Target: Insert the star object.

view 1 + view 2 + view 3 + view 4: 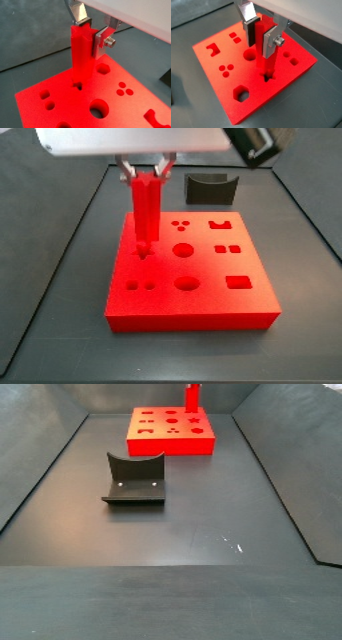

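Observation:
The star object (81,52) is a slim red ridged peg. It stands upright over the wide red block (127,112), with its lower end at the star-shaped hole (77,85). My gripper (91,30) is shut on the peg's upper part, one silver finger (80,14) on each side. In the other wrist view the gripper (261,34) holds the peg (266,55) above the same hole (268,78). In a side view the peg (144,216) hangs from the gripper (144,172) at the block's (201,298) middle-left area. The peg (193,396) also shows far back on the block (167,442).
A dark grey curved holder (207,190) stands behind the block; in the other side view the holder (134,480) stands mid-floor. The block has several other shaped holes, such as a round one (98,108) and a hexagonal one (241,93). Sloped dark walls (40,474) edge the floor.

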Robot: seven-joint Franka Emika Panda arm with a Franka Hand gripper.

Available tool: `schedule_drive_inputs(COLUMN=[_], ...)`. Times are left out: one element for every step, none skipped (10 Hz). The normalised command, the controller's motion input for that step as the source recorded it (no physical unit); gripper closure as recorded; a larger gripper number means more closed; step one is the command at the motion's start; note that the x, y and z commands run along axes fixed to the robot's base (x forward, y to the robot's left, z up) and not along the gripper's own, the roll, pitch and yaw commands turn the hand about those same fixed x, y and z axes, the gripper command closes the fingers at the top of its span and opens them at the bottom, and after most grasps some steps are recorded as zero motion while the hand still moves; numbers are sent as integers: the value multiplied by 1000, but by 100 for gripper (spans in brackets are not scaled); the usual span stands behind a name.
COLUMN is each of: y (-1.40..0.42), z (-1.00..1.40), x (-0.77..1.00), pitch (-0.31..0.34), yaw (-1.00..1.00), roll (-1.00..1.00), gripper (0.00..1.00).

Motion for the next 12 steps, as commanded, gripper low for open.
schedule_drive_inputs(y=[0,26,26,49,166,200,89,-34,-103,-83,-9,0], z=[-443,-297,-200,-157,-143,-34,-57,-209,-154,-66,-106,-123], x=[-63,0,-49,-137,-329,-406,-146,134,283,320,246,257], pitch=[57,31,0,-1,0,0,-4,0,0,4,0,0], yaw=[214,157,54,0,0,-134,-46,0,0,0,0,0], roll=[-211,-313,-317,-151,-29,-137,-197,-131,-146,-177,-180,-166], gripper=[100,100,100,100,100,100,100,100,100,100,100,100])
